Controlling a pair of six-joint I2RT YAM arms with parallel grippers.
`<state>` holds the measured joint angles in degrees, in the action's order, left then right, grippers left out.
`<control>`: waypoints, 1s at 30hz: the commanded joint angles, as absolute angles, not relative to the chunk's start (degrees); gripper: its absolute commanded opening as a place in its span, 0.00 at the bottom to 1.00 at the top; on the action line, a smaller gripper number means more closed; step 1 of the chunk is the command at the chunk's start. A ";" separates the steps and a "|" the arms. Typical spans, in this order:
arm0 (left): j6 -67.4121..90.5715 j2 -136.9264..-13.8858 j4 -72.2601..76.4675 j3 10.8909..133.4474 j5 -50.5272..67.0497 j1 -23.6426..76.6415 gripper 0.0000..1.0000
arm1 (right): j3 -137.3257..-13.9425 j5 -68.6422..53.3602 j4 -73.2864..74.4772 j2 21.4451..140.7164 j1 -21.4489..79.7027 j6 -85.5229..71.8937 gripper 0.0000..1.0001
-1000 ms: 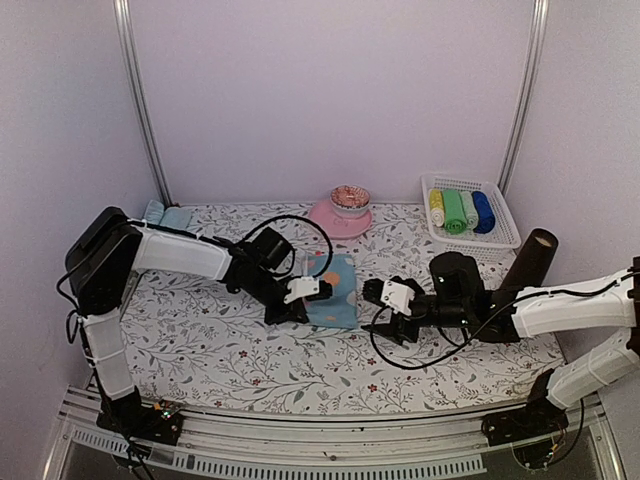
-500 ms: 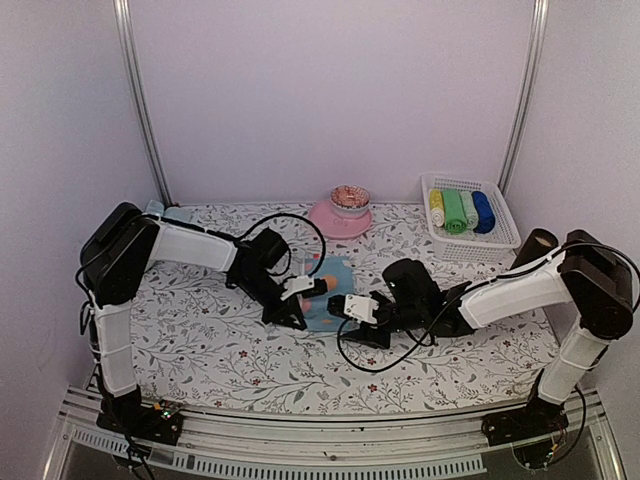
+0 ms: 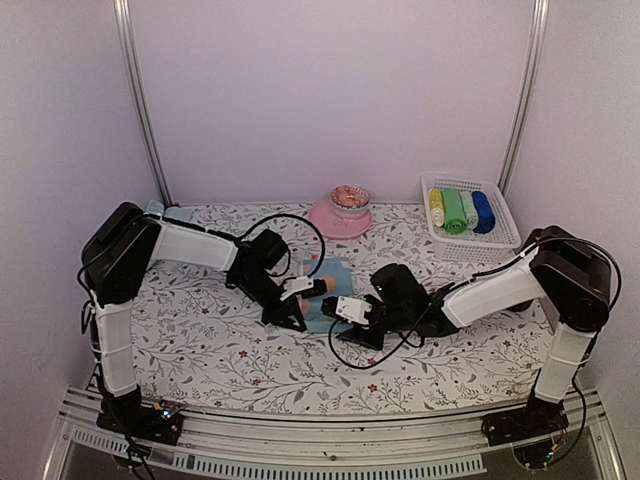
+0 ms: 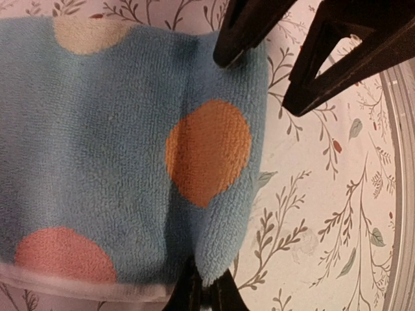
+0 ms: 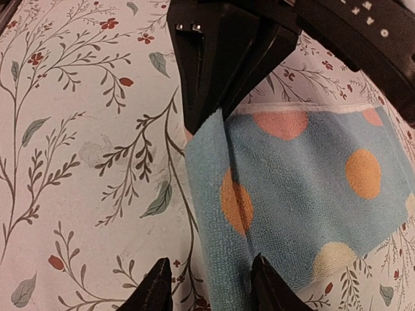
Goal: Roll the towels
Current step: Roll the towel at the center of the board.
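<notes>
Now the left gripper (image 4: 202,293) clamps one corner of the towel's (image 4: 117,162) near edge, the right gripper's (image 5: 211,275) spread jaws straddling the other.

Left arm (image 3: 190,250) and right arm (image 3: 495,290) white-shelled, black joints (image 3: 118,250), black cables (image 3: 296,217), black tapered jaws, maybe tiny white lettering (image 5: 373,18)

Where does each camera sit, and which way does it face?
Top: above and behind, looking down at the table; left arm, right arm show.
Left wrist: on left arm, facing towel; left gripper below, right gripper above.
Right wrist: on right arm, facing towel; right gripper below, left gripper above.
Wrist views share the towel.
</notes>
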<state>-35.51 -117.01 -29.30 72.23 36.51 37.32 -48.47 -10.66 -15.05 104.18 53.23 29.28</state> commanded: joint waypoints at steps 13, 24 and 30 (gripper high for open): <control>-37.78 -113.48 -32.61 70.90 35.19 36.52 0.12 | -52.12 -16.66 -9.55 104.52 51.36 25.57 0.02; -38.41 -110.02 -32.78 68.55 35.53 36.65 0.45 | -57.97 -25.82 -1.11 106.48 48.97 23.48 0.02; -37.31 -110.67 -31.84 68.38 35.54 36.65 0.47 | -61.49 -27.97 2.83 109.71 47.92 22.13 0.02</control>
<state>-37.91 -110.59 -32.14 69.14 35.16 37.23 -59.42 -24.60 -1.21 107.35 48.60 23.77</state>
